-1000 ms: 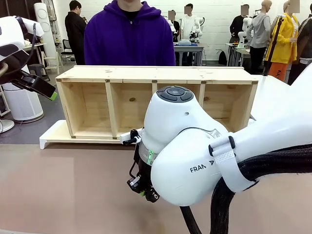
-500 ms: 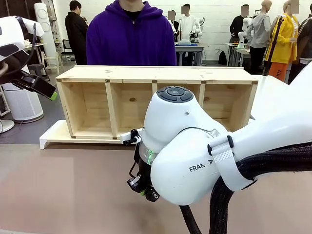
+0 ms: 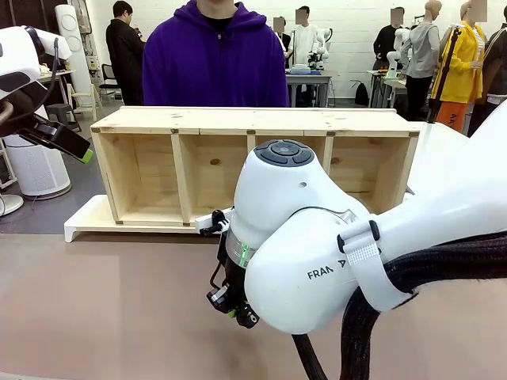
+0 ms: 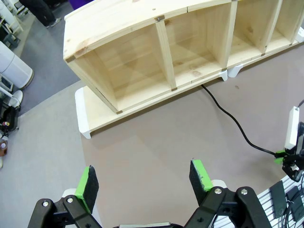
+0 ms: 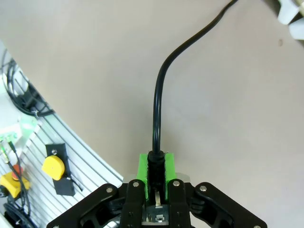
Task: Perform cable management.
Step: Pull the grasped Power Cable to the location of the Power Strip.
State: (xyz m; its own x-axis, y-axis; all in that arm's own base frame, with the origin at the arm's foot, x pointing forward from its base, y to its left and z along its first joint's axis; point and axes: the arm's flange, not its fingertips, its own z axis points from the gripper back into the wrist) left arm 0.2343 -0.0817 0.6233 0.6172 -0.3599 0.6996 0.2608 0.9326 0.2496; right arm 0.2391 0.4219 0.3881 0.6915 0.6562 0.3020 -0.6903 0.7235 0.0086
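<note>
The brown worktop is carrying a long wooden shelf across the middle of the front view, and a person is standing behind it. At the bottom centre of its wrist view, the right end effector is pinching the cable between its pads. The cord is curving away to the upper right. The left end effector is hovering spread and empty. I'd say the gathering step is under way; next, the slack is needing a gentle draw, without yanking the far end.
</note>
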